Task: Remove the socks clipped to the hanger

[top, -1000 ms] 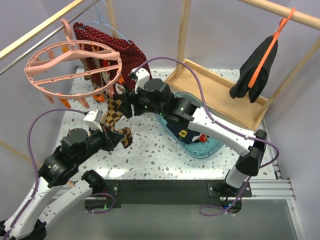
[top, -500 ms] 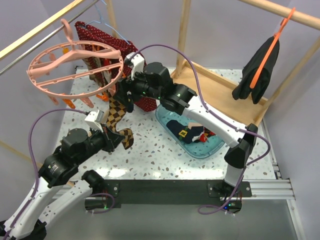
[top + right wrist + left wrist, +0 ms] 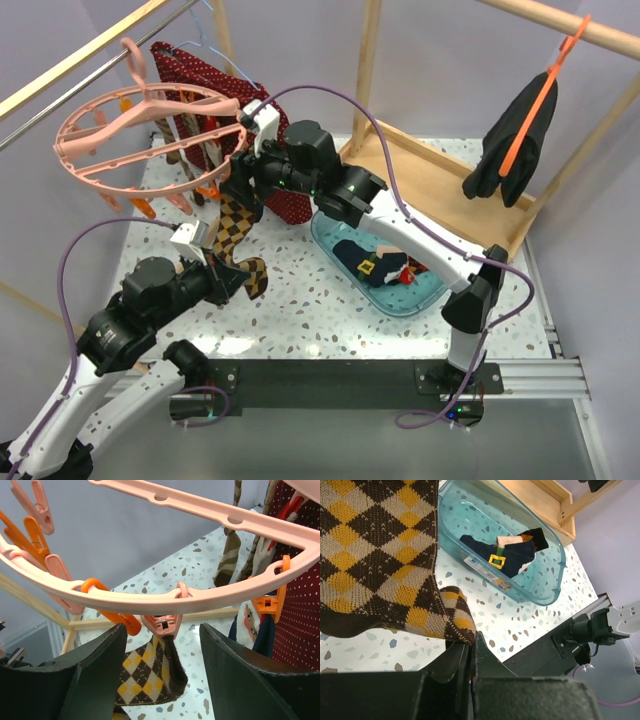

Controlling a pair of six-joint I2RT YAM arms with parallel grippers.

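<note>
Now right pincer [image 3: 162,630] has risen to the hanger [image 3: 125,600].

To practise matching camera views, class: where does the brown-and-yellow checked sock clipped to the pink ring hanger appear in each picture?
Top view: the checked sock hangs left of centre under the pink hanger, lower end in the left pincer.
Left wrist view: the sock fills the upper left.
Right wrist view: the sock is bottom centre, below a pink clip.
Shared landmark: the speckled table, in all three.
</note>
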